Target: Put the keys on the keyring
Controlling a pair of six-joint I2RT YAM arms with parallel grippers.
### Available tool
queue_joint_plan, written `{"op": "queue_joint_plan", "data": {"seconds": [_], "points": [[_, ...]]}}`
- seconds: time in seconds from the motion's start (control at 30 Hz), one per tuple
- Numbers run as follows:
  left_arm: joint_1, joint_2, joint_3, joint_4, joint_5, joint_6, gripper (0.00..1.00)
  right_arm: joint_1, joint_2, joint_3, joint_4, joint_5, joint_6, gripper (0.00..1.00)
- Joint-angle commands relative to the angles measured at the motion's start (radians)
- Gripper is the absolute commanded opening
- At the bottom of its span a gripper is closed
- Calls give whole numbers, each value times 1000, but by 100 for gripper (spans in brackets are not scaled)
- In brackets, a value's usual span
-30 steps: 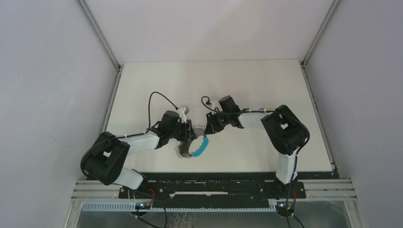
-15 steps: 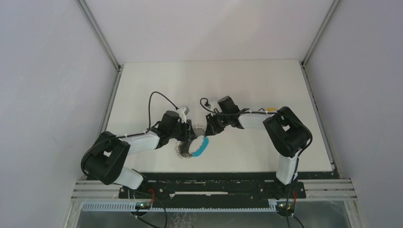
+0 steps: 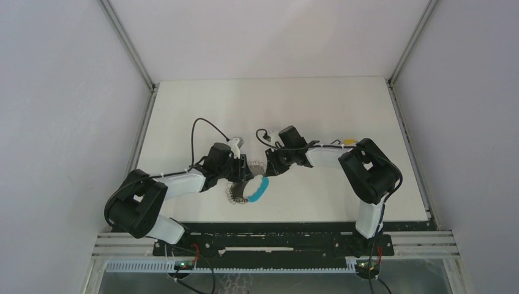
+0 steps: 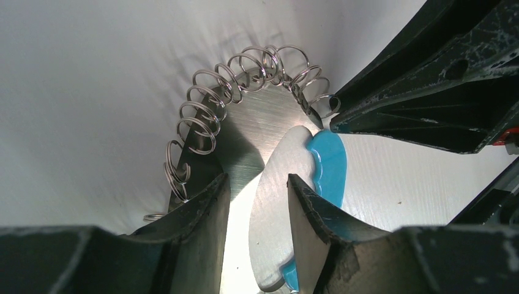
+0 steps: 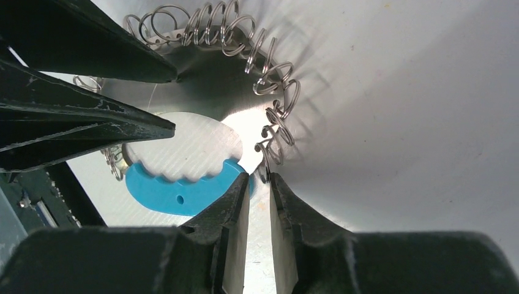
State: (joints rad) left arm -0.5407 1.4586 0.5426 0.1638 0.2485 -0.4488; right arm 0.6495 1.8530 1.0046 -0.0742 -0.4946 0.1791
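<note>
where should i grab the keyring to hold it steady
Probably by the blue band of the keyring: it looks flat and rigid, so jaws can pinch its two faces. Approach from its smooth outer edge, the side away from the wire loops, which are thin, crowded and likely to slip.

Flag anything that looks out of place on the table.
Nothing broken or spilled. The ring chain is bunched unevenly, rings overlapping at different tilts around the shiny disc, beside the blue band.
</note>
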Motion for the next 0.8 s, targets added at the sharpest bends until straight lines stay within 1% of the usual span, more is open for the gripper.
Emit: {"op": "queue_joint_plan", "data": {"seconds": [0.0, 0.17, 0.6, 0.77], "points": [[4, -2, -4, -18, -5, 27, 45, 29, -51, 23, -5, 42, -20, 20], [3, 0, 0, -19, -3, 27, 45, 49, -61, 23, 8, 54, -33, 20], [3, 2, -1, -23, -3, 27, 45, 47, -28, 41, 36, 74, -23, 20], [3, 11, 4, -23, 1, 26, 45, 47, -22, 42, 37, 96, -30, 25]]}}
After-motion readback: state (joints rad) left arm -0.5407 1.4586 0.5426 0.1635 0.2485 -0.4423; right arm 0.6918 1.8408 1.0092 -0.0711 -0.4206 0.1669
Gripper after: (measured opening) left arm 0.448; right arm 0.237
